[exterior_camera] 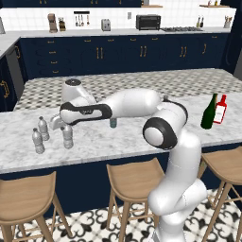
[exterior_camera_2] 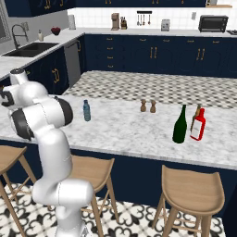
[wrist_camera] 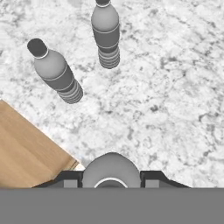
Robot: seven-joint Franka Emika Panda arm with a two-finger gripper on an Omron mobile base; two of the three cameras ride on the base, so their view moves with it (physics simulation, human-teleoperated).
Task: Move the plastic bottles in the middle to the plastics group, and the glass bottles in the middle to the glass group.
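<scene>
Your gripper pinches the clear grey bottle at its top — it is held above the marble counter beside the plastics group, likely for release there. The blue-tinted bottle waits mid-counter; the green bottle already stands by the red bottle.

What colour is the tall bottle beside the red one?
Dark green bottle, best seen in the right base view, next to the red bottle.
</scene>
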